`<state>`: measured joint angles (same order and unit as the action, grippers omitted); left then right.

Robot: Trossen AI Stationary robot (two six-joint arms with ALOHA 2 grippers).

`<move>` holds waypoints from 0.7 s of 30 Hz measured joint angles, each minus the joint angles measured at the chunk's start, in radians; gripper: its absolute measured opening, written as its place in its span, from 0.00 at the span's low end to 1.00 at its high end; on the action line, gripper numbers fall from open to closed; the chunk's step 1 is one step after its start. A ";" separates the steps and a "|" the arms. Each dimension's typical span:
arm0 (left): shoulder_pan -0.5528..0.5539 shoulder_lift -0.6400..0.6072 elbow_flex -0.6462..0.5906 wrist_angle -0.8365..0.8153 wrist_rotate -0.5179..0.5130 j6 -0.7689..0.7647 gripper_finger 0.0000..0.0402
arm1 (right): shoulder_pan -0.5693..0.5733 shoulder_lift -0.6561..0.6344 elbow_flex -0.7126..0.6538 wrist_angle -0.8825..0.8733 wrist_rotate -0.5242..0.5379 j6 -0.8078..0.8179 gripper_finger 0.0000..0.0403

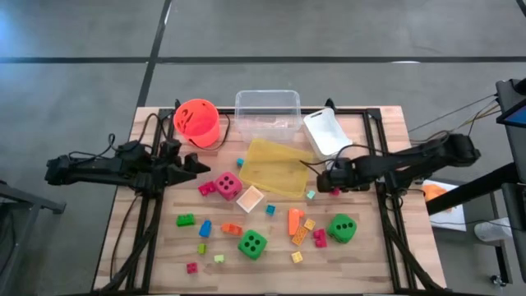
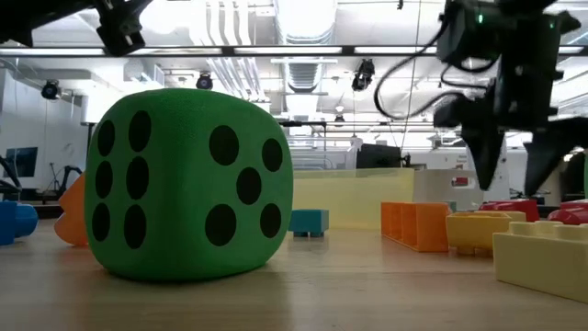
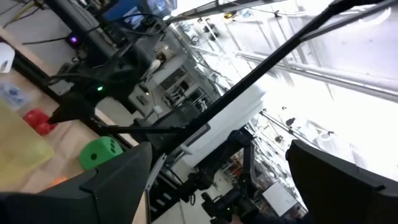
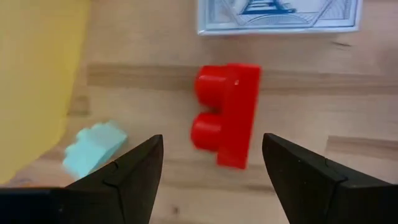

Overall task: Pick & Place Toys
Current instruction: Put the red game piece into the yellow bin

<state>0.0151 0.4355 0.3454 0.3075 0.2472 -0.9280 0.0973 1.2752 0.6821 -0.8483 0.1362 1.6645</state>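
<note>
Grey concrete floor surrounds the wooden bench I am working over, seen from straight above. Along the bench's far edge stand an orange bucket, a clear tray and a white tray; a yellow tray lies just in front of the clear one, toward the bench's middle.

My right gripper hangs over the right half of the bench, beside the yellow tray's right edge. Its fingers stand apart and hold nothing. Between them, on the wood, lies a red block with two studs on one side. A pale teal block rests near it, next to the yellow tray.

My left gripper sits over the left half of the bench, just in front of the bucket, fingers spread and empty. A pink die lies just beside it toward the middle.

Other toys are scattered across the near half: a green die near the front edge, a second green die toward the right, and small green, blue, orange, yellow and pink blocks around them.

From table height, one green die fills the foreground, with orange and yellow blocks behind it.
</note>
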 joint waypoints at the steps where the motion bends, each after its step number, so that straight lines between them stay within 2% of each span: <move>1: 0.000 0.000 0.000 0.002 0.004 0.004 0.92 | -0.001 0.006 -0.011 -0.001 0.002 0.006 0.66; 11: 0.000 0.000 0.000 0.018 0.009 -0.059 0.92 | 0.001 0.025 -0.095 0.158 0.039 0.030 0.66; 18: 0.000 0.001 0.000 0.018 0.008 -0.043 0.92 | 0.001 0.081 -0.094 0.175 0.040 0.023 0.66; 21: 0.000 0.001 0.000 0.017 0.007 -0.041 0.92 | 0.001 0.110 -0.078 0.170 0.043 0.003 0.61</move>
<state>0.0152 0.4364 0.3454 0.3248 0.2546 -0.9691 0.0978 1.3855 0.6038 -0.6778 0.1789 1.6678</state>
